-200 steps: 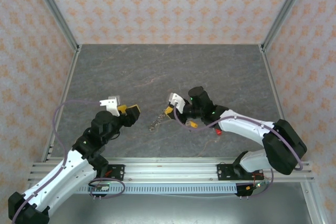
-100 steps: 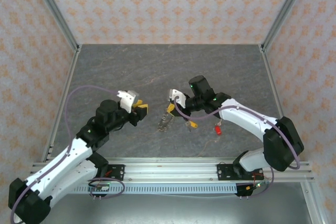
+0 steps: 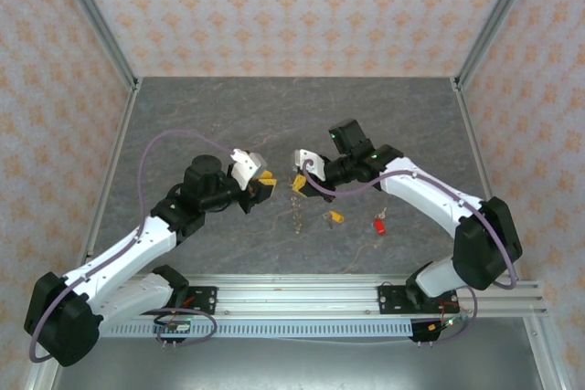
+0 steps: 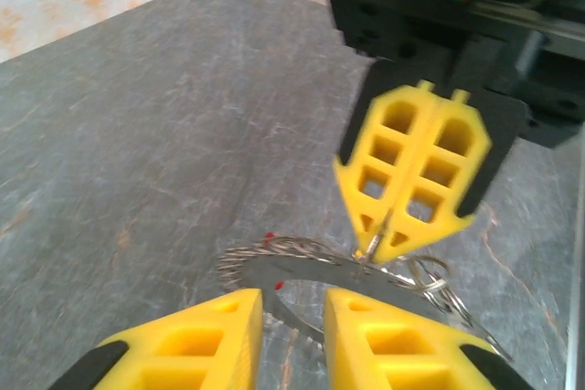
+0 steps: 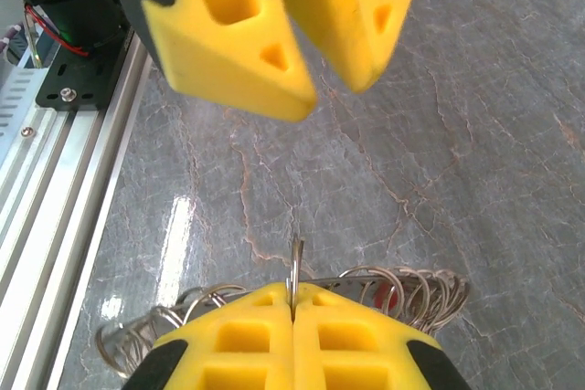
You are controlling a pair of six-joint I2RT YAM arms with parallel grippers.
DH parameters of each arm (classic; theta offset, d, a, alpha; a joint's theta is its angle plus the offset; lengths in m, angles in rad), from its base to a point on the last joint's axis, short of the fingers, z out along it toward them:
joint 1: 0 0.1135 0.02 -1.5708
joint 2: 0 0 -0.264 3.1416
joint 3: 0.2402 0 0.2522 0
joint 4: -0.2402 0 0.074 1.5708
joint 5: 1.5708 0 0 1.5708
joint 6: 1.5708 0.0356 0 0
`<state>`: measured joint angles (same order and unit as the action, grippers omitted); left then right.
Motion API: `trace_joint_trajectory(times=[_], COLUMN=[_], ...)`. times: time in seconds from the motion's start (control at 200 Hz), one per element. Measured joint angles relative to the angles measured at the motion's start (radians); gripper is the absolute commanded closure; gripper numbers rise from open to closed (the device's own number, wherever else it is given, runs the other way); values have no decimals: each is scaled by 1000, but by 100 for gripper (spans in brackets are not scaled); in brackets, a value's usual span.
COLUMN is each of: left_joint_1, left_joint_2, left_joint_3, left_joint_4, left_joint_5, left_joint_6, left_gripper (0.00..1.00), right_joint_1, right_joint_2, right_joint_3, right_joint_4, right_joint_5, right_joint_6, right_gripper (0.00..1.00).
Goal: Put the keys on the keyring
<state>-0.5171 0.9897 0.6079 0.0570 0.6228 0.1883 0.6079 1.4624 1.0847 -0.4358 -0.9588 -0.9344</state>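
Grey counter (image 3: 183,116) lies below. Right end effector (image 4: 379,244) is clamped on the ring (image 4: 283,271). Left end effector (image 4: 291,303), a bit apart, waits at the ring's edge. A bump or tug could yank it loose. Keys (image 3: 335,218) lie nearby on the counter.

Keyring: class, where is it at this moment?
In the top view the keyring is held mid-table by the shut right gripper, which pinches its edge. The left gripper is close on its left, and the yellow key lies on the table to its right.
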Motion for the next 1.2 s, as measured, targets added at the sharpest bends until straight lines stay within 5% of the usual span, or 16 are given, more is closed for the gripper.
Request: trace_joint_trajectory(times=[0.505, 1.201], left_joint_1=[0, 0], left_joint_2=[90, 167], left_joint_3=[0, 0], left_joint_4=[0, 45], left_joint_5=[183, 181], left_joint_6=[177, 189], left_gripper=[75, 74], right_joint_1=[0, 0], right_joint_2=[-1, -1], right_joint_3=[-89, -109], right_joint_4=[138, 164], right_joint_5=[-15, -45], right_joint_6=[29, 29], right_gripper=[100, 100])
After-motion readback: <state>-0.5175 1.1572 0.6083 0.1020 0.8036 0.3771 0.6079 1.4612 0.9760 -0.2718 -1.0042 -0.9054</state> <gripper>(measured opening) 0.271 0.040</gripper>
